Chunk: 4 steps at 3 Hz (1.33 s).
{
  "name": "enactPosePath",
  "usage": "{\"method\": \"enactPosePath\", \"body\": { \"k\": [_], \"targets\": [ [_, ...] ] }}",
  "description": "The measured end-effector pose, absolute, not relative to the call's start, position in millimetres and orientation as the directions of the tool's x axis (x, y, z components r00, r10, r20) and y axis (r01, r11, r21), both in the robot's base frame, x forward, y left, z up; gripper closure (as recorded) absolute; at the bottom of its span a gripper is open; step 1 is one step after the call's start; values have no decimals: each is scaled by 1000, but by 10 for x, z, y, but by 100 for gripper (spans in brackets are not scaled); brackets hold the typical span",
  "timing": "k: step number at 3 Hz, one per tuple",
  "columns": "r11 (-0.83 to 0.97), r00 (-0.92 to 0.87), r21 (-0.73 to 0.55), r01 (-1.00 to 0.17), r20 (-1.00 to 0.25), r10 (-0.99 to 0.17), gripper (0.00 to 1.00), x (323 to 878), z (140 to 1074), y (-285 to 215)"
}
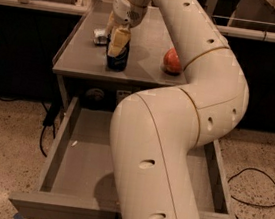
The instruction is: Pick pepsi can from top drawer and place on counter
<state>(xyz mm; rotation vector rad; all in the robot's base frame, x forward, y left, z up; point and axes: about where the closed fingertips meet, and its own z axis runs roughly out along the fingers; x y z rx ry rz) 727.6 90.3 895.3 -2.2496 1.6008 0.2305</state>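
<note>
Arm (174, 136) bent over top drawer (83, 167), gripper (117, 39) around pepsi can (116, 61) on counter (145, 68)

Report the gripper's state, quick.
Gripper: at the pepsi can standing on the counter; open or closed cannot be told.

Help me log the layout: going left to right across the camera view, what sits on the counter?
On the counter: silvery can → pepsi can, with the hand at its top → red round fruit.

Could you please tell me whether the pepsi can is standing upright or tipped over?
Upright: the can stands on the counter, with the gripper at its top.
</note>
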Motion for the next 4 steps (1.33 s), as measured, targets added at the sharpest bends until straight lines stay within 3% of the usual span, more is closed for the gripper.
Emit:
{"method": "enactPosePath", "body": {
  "k": [1, 3, 4],
  "targets": [
    [-287, 342, -202, -936, -340, -876, 0, 7277, 8953, 903],
    [-234, 313, -253, -939, -340, -887, 0, 7294, 9231, 824],
    [-173, 314, -359, -917, -381, -870, 0, 7211, 9740, 542]
  ]
}}
